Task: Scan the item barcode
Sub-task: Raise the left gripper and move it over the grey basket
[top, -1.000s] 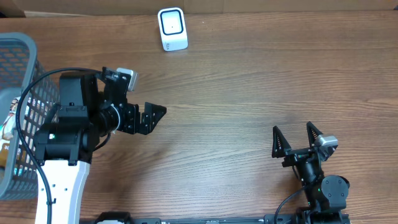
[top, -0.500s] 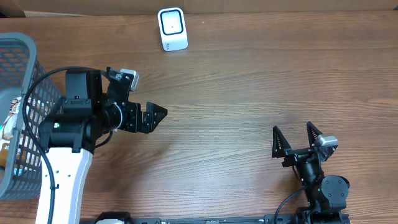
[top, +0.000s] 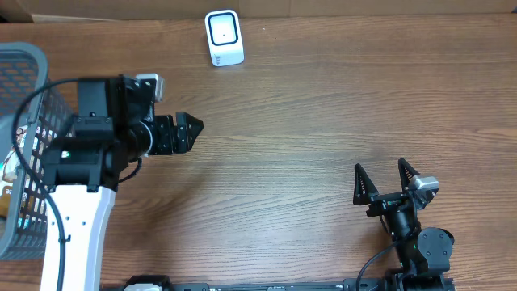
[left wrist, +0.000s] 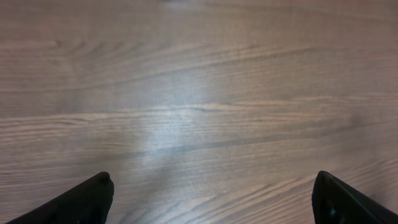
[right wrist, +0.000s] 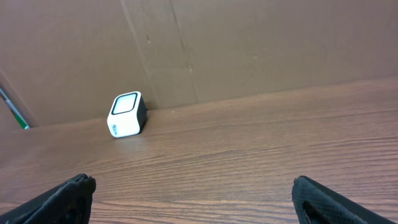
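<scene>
The white barcode scanner (top: 224, 37) stands at the table's far edge; the right wrist view shows it (right wrist: 127, 114) against a cardboard wall. Packaged items (top: 10, 166) lie inside the grey mesh basket (top: 28, 69) at the left, mostly hidden by the left arm. My left gripper (top: 187, 131) hovers over bare wood to the right of the basket, well short of the scanner. Its jaws (left wrist: 211, 199) are open with only table between them. My right gripper (top: 384, 179) rests near the front right, open and empty (right wrist: 196, 196).
A black cable (top: 36, 101) loops from the left arm over the basket. Brown cardboard (right wrist: 249, 43) walls off the far side of the table. Wood-grain table (top: 323, 105) stretches between the two arms.
The left arm has pulled back toward the far left and its wrist has turned, so the jaws now look edge-on from above. The right arm has not moved.
</scene>
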`<state>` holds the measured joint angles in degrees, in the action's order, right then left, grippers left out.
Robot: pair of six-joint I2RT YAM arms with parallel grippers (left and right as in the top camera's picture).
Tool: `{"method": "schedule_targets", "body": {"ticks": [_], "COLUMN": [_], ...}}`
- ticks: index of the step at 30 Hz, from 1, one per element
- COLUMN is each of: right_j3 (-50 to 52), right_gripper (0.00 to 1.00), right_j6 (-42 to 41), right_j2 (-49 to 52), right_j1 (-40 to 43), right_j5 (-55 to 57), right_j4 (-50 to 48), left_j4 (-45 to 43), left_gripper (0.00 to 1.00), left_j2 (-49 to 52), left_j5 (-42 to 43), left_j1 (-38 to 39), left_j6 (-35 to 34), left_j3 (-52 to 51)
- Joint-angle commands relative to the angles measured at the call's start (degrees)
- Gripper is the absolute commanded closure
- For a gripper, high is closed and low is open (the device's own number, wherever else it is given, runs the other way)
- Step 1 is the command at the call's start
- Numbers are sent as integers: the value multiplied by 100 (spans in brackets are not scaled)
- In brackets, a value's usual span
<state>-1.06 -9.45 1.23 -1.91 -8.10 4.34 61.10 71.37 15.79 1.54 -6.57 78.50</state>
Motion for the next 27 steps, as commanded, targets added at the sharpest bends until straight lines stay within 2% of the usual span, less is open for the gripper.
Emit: {"method": "schedule_targets", "body": {"ticks": [1, 11, 27], "right_j3": [57, 57, 57], "right_gripper": [0, 0, 0], "right_j6": [-61, -61, -61], "right_j2": [2, 2, 2], "right_j1": [-4, -4, -4], "right_j5": [52, 52, 52], "right_j4": [-15, -15, -15], "left_j4": [140, 697, 1263], "left_gripper": [12, 11, 12], "left_j2": [15, 20, 313], "left_j5": [-138, -142, -507], "left_j1": [31, 31, 31], "left_j6": [-186, -184, -184], "left_j3": [538, 1521, 2087]}}
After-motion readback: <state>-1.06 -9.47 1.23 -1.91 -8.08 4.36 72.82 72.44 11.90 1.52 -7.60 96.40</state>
